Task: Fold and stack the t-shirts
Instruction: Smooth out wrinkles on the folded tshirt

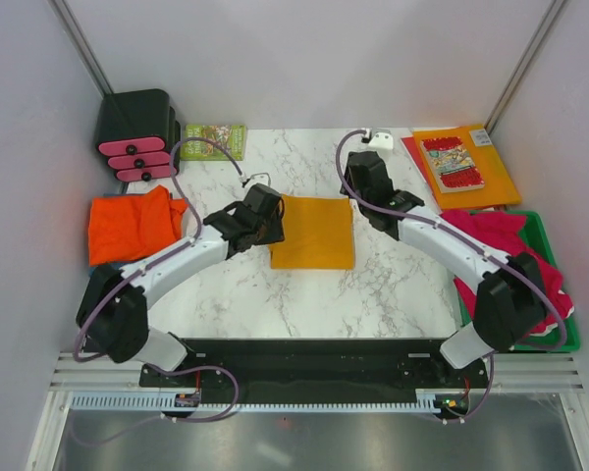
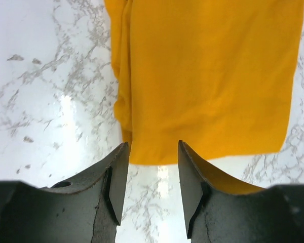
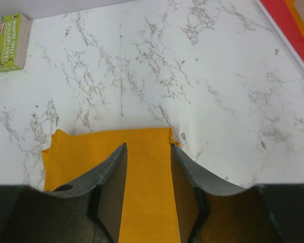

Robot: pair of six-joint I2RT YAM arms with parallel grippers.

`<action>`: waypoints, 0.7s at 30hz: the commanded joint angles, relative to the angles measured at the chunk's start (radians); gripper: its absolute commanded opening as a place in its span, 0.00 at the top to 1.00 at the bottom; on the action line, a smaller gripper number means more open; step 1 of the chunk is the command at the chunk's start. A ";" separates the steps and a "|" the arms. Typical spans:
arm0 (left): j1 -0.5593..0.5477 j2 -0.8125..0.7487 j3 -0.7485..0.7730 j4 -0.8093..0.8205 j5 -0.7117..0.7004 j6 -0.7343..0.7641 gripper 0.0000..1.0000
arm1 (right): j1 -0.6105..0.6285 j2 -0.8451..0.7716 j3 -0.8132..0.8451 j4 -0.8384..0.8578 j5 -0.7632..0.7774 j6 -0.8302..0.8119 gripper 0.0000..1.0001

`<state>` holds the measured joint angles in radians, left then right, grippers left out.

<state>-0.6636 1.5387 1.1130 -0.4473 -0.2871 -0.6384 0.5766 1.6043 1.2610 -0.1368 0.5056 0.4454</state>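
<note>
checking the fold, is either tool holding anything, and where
Nothing is held: both the left tool and right tool stand open at the folded golden-orange cloth t-shirt.

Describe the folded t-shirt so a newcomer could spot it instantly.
Look at the middle of the marble table. The mustard t-shirt lies there, folded flat and square. The red-orange t-shirt at left is crumpled; the pink t-shirts sit in a green bin.

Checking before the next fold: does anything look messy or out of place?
The crimson shirts spill over the rim of the green bin at right, and the red-orange shirt lies crumpled at far left. The mustard shirt lies flat and square.
</note>
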 commanded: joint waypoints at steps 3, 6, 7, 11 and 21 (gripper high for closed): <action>-0.019 -0.251 -0.074 -0.091 -0.090 0.057 0.49 | 0.005 -0.199 -0.184 -0.043 0.044 -0.050 0.53; -0.018 -0.387 -0.081 -0.178 -0.246 0.104 0.48 | 0.005 -0.334 -0.258 -0.061 0.036 -0.039 0.53; -0.010 -0.422 -0.093 -0.150 -0.289 0.127 0.47 | 0.008 -0.357 -0.277 -0.061 0.036 -0.036 0.53; 0.114 -0.583 -0.301 0.190 -0.342 0.322 0.45 | 0.023 -0.451 -0.365 -0.063 0.050 -0.008 0.53; 0.317 -0.244 -0.541 0.889 -0.224 0.718 0.40 | 0.144 -0.489 -0.456 -0.026 0.057 0.006 0.53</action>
<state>-0.3786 1.1942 0.6209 0.1150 -0.5312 -0.0818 0.6632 1.1076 0.8185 -0.1875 0.5404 0.4412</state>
